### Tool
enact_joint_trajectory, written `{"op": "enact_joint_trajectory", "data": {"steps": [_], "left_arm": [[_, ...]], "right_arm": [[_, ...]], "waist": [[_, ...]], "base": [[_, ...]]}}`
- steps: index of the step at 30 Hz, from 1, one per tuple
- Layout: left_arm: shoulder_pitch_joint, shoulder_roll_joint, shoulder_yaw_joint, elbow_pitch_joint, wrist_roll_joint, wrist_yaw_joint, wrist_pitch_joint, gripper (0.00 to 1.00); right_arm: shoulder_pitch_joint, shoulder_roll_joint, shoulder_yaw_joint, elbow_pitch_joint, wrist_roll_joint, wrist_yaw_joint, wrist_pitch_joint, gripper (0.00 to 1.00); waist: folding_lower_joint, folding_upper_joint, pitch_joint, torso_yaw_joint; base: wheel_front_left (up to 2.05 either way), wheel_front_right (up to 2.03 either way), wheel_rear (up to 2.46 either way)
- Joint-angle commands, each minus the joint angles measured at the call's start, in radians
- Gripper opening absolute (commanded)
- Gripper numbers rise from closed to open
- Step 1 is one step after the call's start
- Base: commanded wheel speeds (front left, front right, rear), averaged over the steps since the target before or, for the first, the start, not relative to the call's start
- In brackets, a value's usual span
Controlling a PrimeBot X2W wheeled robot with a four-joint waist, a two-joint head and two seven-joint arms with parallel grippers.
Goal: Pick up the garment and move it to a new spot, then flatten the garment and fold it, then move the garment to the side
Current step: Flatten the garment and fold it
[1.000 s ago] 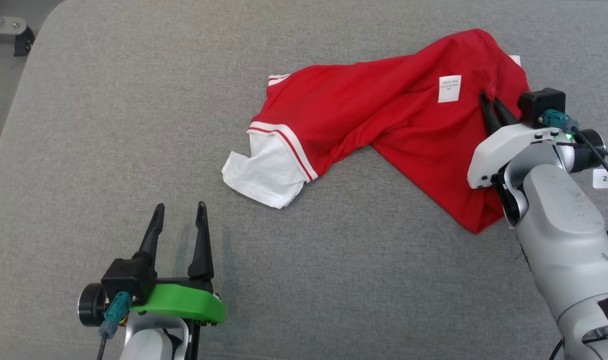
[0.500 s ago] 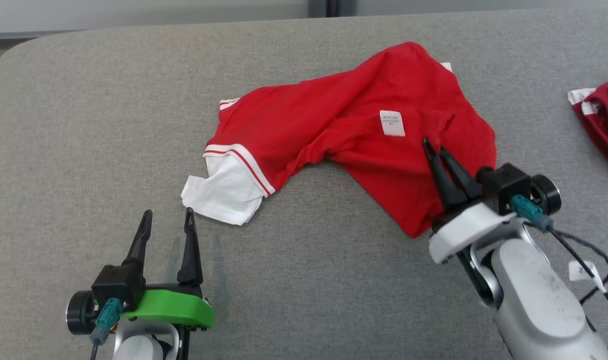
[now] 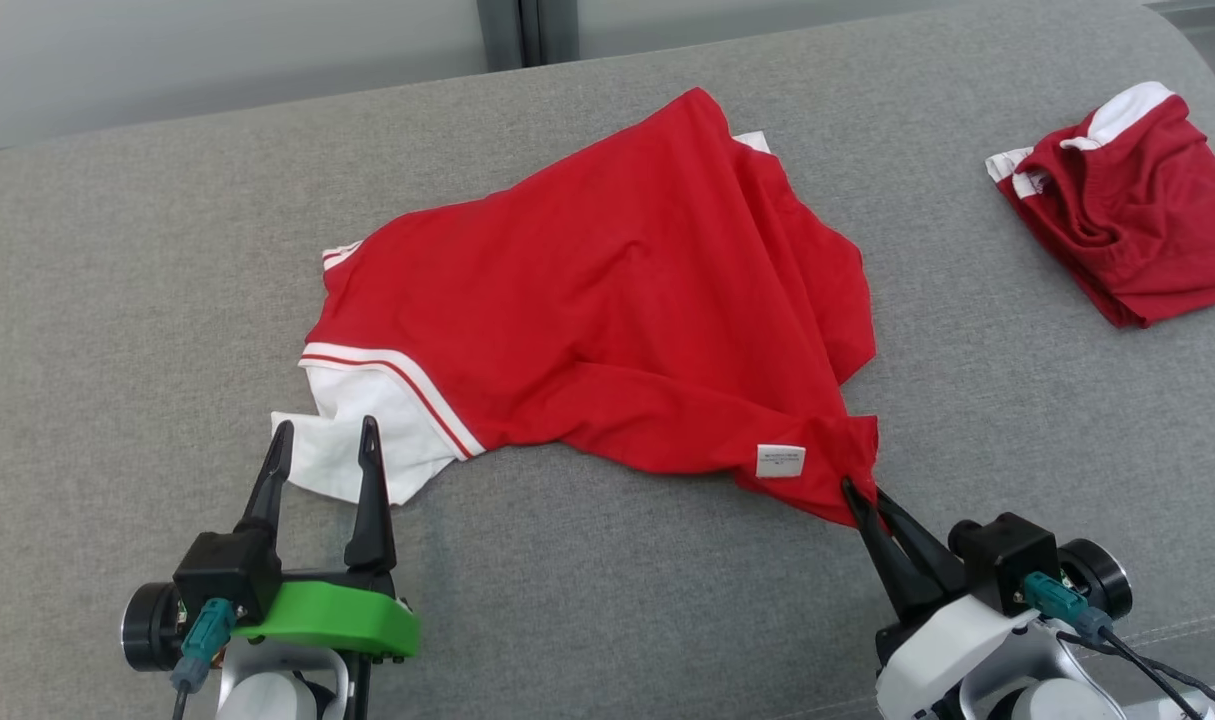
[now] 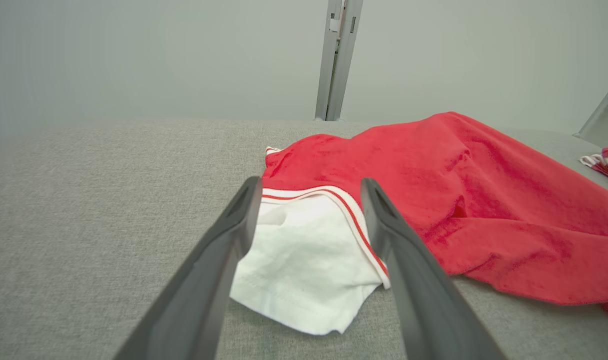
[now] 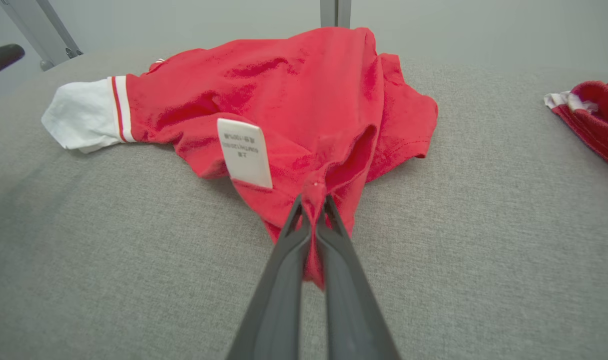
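The garment [image 3: 607, 300] is a red shirt with a white, red-striped sleeve, lying rumpled on the grey cushion. My right gripper [image 3: 857, 492] is shut on a pinch of its red hem, just right of a white label [image 3: 779, 460]. In the right wrist view that fabric bunches up between the tips of the right gripper [image 5: 314, 200], with the garment [image 5: 293, 95] spreading beyond them. My left gripper [image 3: 322, 440] stands open at the lower left, fingertips at the white sleeve's edge. In the left wrist view the white sleeve [image 4: 304, 255] shows between the spread fingers [image 4: 223, 260] of the left gripper [image 4: 309, 187].
A second, darker red garment [image 3: 1127, 210] lies crumpled at the far right of the cushion [image 3: 117, 300]. The cushion's back edge and a pale wall with a metal post [image 3: 527, 30] run along the top. Bare grey fabric lies left and in front.
My right gripper has dragged the garment's hem toward the near edge, stretching the shirt out. The head camera has turned right and tilted, bringing the second red garment into sight. The left gripper stays open.
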Motion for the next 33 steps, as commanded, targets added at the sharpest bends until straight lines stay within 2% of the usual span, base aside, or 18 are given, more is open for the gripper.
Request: {"op": "enact_joint_trajectory", "data": {"steps": [1, 2, 8, 14, 18, 24, 33], "left_arm": [[-0.005, 0.005, 0.005, 0.001, 0.010, -0.002, 0.000, 1.00], [-0.006, 0.005, 0.006, 0.003, 0.010, -0.003, 0.000, 1.00], [-0.009, 0.003, 0.005, 0.011, 0.009, -0.007, 0.000, 1.00], [0.000, 0.001, -0.001, 0.015, 0.001, -0.009, 0.000, 1.00], [-0.011, 0.000, -0.015, 0.015, -0.004, -0.009, 0.000, 1.00], [-0.023, -0.001, -0.035, 0.016, -0.012, -0.005, 0.000, 1.00], [-0.026, -0.001, -0.055, 0.014, -0.036, 0.009, 0.000, 1.00]], "right_arm": [[0.020, 0.005, -0.003, 0.018, -0.002, -0.002, -0.007, 0.53], [0.025, 0.012, -0.007, 0.027, 0.006, -0.002, -0.012, 1.00], [0.039, 0.000, -0.020, 0.063, 0.040, -0.002, -0.017, 1.00], [-0.019, -0.044, -0.144, 0.010, 0.035, -0.002, -0.011, 1.00], [-0.091, -0.058, -0.202, 0.038, 0.029, -0.002, 0.039, 1.00], [-0.230, -0.066, -0.226, 0.217, 0.051, -0.002, 0.125, 1.00], [-0.394, -0.077, -0.176, 0.497, 0.109, -0.002, 0.178, 1.00]], "waist": [[0.0000, 0.0000, -0.003, -0.012], [0.0000, 0.0000, -0.003, -0.014], [0.0000, 0.0000, -0.014, -0.010], [0.0000, 0.0000, -0.026, 0.013], [0.0000, 0.0000, -0.023, 0.047], [0.0000, 0.0000, 0.000, 0.119], [0.0000, 0.0000, 0.029, 0.217]], "base": [[0.00, 0.00, 0.00], [0.00, 0.00, 0.00], [0.00, 0.00, 0.00], [0.00, 0.00, 0.00], [0.00, 0.00, 0.00], [0.00, 0.00, 0.00], [0.00, 0.00, 0.00]]}}
